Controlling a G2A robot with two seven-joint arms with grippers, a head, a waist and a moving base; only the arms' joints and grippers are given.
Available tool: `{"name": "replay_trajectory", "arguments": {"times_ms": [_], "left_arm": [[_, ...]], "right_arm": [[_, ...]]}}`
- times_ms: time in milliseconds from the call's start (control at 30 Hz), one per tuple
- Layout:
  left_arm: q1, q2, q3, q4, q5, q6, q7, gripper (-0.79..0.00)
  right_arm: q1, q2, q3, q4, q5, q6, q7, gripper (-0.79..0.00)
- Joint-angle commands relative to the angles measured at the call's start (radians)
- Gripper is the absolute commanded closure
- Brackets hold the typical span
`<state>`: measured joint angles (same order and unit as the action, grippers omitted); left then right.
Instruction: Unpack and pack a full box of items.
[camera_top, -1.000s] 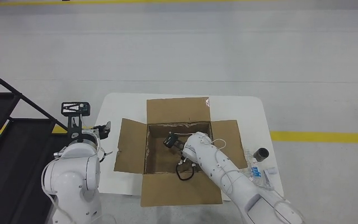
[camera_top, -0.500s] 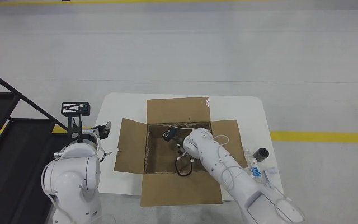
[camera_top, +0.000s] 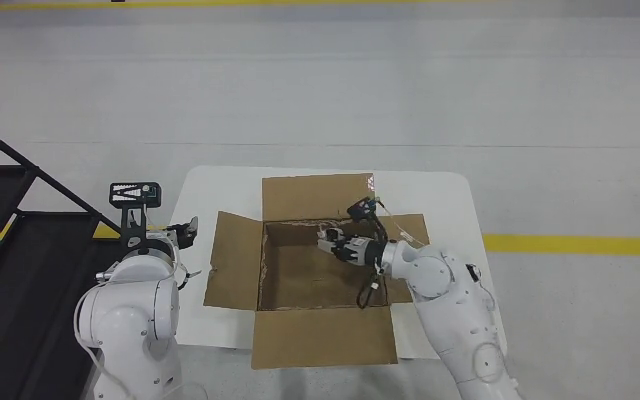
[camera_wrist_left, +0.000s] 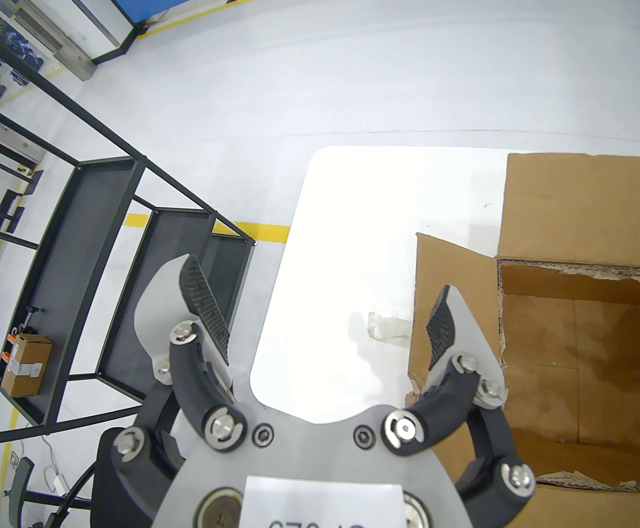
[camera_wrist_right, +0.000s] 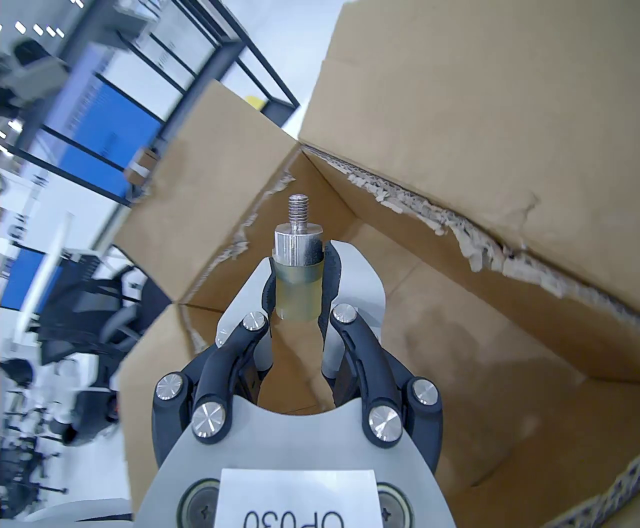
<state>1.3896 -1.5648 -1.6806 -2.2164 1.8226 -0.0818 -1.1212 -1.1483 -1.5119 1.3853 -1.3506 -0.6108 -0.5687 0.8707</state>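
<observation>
Right gripper (camera_wrist_right: 300, 280), lower centre of the right wrist view, clamped on a small cylindrical part with a translucent yellowish body, a silver metal collar and a threaded stud (camera_wrist_right: 298, 245). Likely hazard: the fingers (camera_wrist_right: 356, 280) close on the smooth yellowish body alone, and the collar and stud project beyond the tips. If the stud were to brush a wall or the torn corrugated edge on the way out, the part could tilt or slip and drop to the floor of the box. The jaws are nearly together, parted by the width of the body, and the part touches nothing else. Beyond it, filling the upper and right of that view, are the inner walls and open flaps of the brown corrugated cardboard box (camera_wrist_right: 450, 125). In the top view the right gripper (camera_top: 338, 243) lies at frame centre, within the opening of the box (camera_top: 320, 200) and toward its upper right inner corner. The box sits on a white rounded table (camera_top: 440, 190). Left gripper (camera_wrist_left: 320, 305), lower centre of the left wrist view, has its jaws spread wide and holds nothing. It hangs above the table's left margin, just beside the box's left flap. Farther off, at the left of that view, is a black metal rack (camera_wrist_left: 75, 250).
</observation>
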Motion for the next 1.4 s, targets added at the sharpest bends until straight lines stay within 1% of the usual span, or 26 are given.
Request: {"name": "replay_trajectory", "arguments": {"times_ms": [0,67,133,467,600,700,833,933,1033,1133,1200,1300,1367], "left_arm": [[0.0,0.0,0.0,0.0,0.0,0.0,0.0,-0.785],[0.0,0.0,0.0,0.0,0.0,0.0,0.0,-0.785],[0.0,0.0,0.0,0.0,0.0,0.0,0.0,-0.785],[0.0,0.0,0.0,0.0,0.0,0.0,0.0,-0.785],[0.0,0.0,0.0,0.0,0.0,0.0,0.0,-0.785],[0.0,0.0,0.0,0.0,0.0,0.0,0.0,-0.785],[0.0,0.0,0.0,0.0,0.0,0.0,0.0,-0.785],[0.0,0.0,0.0,0.0,0.0,0.0,0.0,-0.785],[0.0,0.0,0.0,0.0,0.0,0.0,0.0,-0.785],[0.0,0.0,0.0,0.0,0.0,0.0,0.0,-0.785],[0.0,0.0,0.0,0.0,0.0,0.0,0.0,-0.785],[0.0,0.0,0.0,0.0,0.0,0.0,0.0,-0.785],[0.0,0.0,0.0,0.0,0.0,0.0,0.0,-0.785]], "right_arm": [[-0.031,0.01,0.039,-0.019,0.099,0.002,0.035,0.0],[-0.05,0.016,0.062,-0.013,0.2,0.005,0.056,0.0],[-0.056,0.022,0.075,0.007,0.256,0.011,0.069,0.0],[-0.053,0.024,0.076,0.011,0.254,0.014,0.074,0.0],[-0.064,0.029,0.087,-0.045,0.263,0.025,-0.016,0.0],[-0.089,0.044,0.163,-0.121,0.265,0.028,-0.071,0.0],[-0.136,0.074,0.322,-0.228,0.218,0.052,-0.113,0.0],[-0.179,0.095,0.453,-0.276,0.168,0.085,-0.136,0.0],[-0.216,0.117,0.563,-0.289,0.053,0.141,-0.136,0.0],[-0.26,0.131,0.608,-0.305,-0.026,0.153,-0.126,0.0],[-0.3,0.137,0.618,-0.334,-0.056,0.152,-0.101,0.0],[-0.384,0.147,0.623,-0.43,-0.131,0.109,-0.033,0.0],[-0.449,0.148,0.627,-0.479,-0.118,0.117,-0.017,0.0]]}}
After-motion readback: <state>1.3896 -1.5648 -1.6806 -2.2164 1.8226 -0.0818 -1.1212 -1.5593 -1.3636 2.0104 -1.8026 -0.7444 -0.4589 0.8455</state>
